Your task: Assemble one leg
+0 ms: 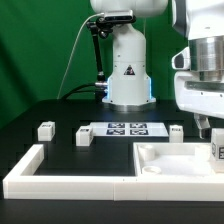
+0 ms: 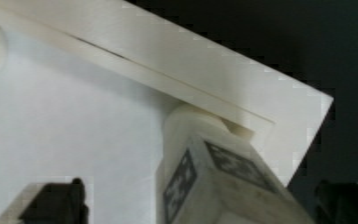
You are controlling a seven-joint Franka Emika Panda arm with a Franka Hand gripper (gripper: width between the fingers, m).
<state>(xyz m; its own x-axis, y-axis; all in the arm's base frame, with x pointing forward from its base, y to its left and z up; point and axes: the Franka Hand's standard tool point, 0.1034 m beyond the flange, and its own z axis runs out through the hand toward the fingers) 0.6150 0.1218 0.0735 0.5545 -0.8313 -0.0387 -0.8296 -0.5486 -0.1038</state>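
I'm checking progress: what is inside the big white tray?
One small leg stands inside the tray, below the gripper. The floor beneath it is covered, so any socket there cannot be seen.

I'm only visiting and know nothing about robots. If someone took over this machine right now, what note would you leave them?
Gripper: open, low over the tray at the exterior view's right. In the wrist view one finger stands clear of the leg.
Leg: upright on the tray, below the gripper.
Spare legs: three loose on the table, around the marker board.
Done: one leg brought to the tray.
Left: I cannot tell whether it is fastened, so check that and probably finish seating it.
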